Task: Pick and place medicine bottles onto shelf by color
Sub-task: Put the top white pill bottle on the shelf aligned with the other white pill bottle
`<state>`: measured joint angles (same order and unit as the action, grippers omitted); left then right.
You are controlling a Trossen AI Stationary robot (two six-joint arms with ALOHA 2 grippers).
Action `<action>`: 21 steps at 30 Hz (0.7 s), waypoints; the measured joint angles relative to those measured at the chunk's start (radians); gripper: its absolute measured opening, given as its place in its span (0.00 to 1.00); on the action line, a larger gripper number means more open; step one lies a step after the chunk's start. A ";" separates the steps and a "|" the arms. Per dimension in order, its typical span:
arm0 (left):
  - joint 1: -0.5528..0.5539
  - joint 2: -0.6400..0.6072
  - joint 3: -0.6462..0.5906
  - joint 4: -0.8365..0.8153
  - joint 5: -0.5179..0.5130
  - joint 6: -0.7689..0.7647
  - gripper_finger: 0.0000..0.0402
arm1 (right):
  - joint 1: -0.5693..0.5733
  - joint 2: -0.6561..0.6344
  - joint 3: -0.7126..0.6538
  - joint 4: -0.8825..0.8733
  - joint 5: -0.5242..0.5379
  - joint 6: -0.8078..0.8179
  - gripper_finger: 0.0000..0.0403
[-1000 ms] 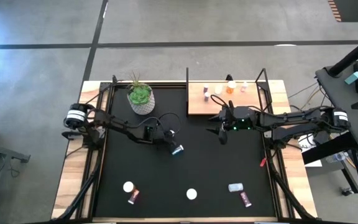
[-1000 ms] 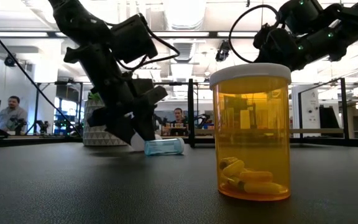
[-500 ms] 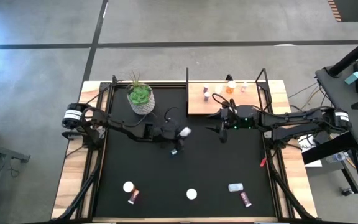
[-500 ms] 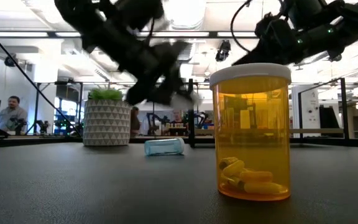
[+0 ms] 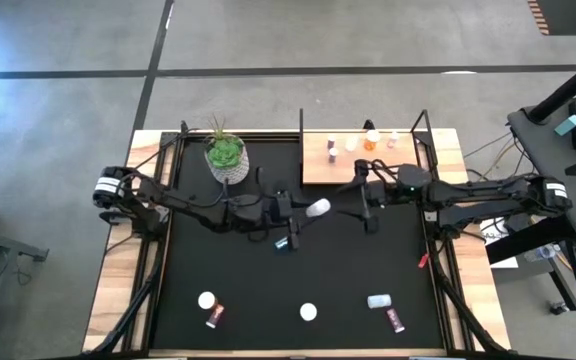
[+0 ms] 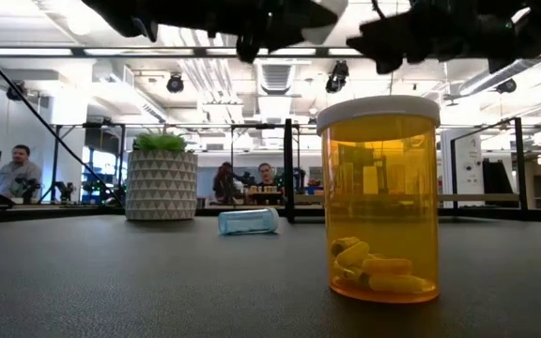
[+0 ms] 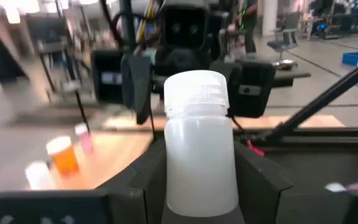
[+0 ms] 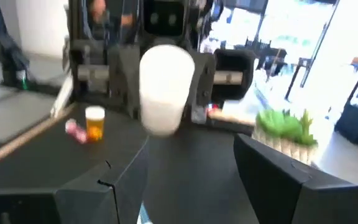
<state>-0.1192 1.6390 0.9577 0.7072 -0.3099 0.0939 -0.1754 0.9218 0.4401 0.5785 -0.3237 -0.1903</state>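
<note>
My left gripper (image 5: 306, 210) is shut on a white medicine bottle (image 5: 318, 208) above the middle of the black mat. Facing it from the right, my right gripper (image 5: 366, 208) stands open, its fingers (image 8: 86, 193) wide apart with nothing between them; the bottle (image 8: 165, 87) hangs a little ahead of them. A blue bottle (image 5: 283, 242) lies on its side on the mat below the left gripper. The wooden shelf (image 5: 368, 170) at the far edge carries a few small bottles (image 5: 371, 140). My left gripper pinches the white bottle's body (image 7: 174, 180) between its two fingers (image 7: 263, 180), one on each side. The fingers come level from the table's left and lie along the bottle. The bottle is lifted clear of the mat, lying level, its white cap (image 7: 196, 93) toward my right gripper.
A white pot with a green plant (image 5: 226, 158) stands at the far left. Several bottles lie near the front edge: white (image 5: 206, 300), pink (image 5: 214, 317), white-capped (image 5: 308, 312), blue (image 5: 378, 300), magenta (image 5: 396, 320). A large orange bottle (image 6: 378, 197) stands close before the low camera.
My left gripper has risen from the mat beside the blue bottle and gone toward the right gripper, tipping from pointing down to level. The white bottle has come up with it, clear of the mat. My right gripper has risen a little.
</note>
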 joint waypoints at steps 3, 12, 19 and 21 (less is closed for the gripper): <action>0.000 0.002 0.000 0.054 -0.003 0.062 0.33 | 0.002 0.007 0.013 0.055 -0.002 0.051 0.56; 0.001 0.012 0.001 0.137 -0.002 0.147 0.33 | 0.046 0.095 0.043 0.244 0.001 0.173 0.56; 0.001 0.012 0.000 0.167 -0.002 0.156 0.33 | 0.059 0.167 0.105 0.288 0.001 0.199 0.56; 0.001 0.012 0.000 0.170 -0.002 0.160 0.33 | 0.066 0.198 0.130 0.289 0.001 0.199 0.56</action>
<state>-0.1181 1.6508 0.9577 0.8768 -0.3115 0.2541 -0.1097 1.1198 0.5705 0.8673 -0.3223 0.0084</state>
